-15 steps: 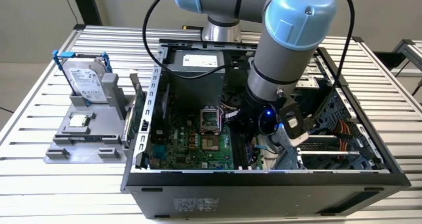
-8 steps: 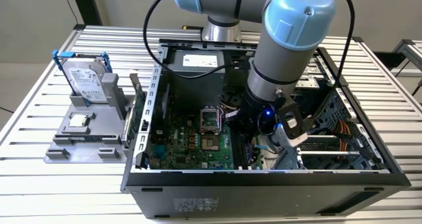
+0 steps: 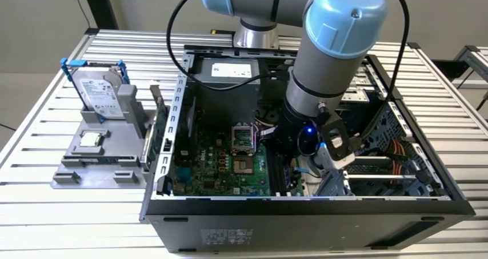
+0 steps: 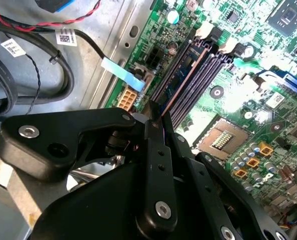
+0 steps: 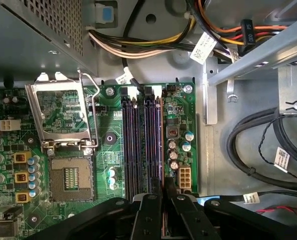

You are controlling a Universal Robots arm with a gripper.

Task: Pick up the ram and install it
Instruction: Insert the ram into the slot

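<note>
**Ram held edge-on over the memory slots**

The ram (image 5: 162, 150) shows in the first wrist view as a thin strip seen edge-on, lined up along the outermost of the dark memory slots (image 5: 138, 145) on the green motherboard (image 5: 108, 165). In the second wrist view its thin edge (image 4: 176, 97) runs from the fingertips up and to the right along the same slots. The jaws of the gripper (image 5: 162, 197) are closed on the near end of the ram, the black fingers (image 5: 148, 215) pressed to either side of it. Whether the stick is fully seated cannot be told.

In the exterior view the arm (image 3: 332, 59) reaches down into the open computer case (image 3: 305, 207), which stands on the slatted worktop (image 3: 61, 213). Beside the slots, the processor socket (image 5: 70, 177) lies open with its metal frame (image 5: 63, 112) raised. Near the worktop's edge at the exterior view's left, a grey holder (image 3: 99, 167) carries a hard drive (image 3: 100, 96) and a small square chip (image 3: 91, 138).
</note>
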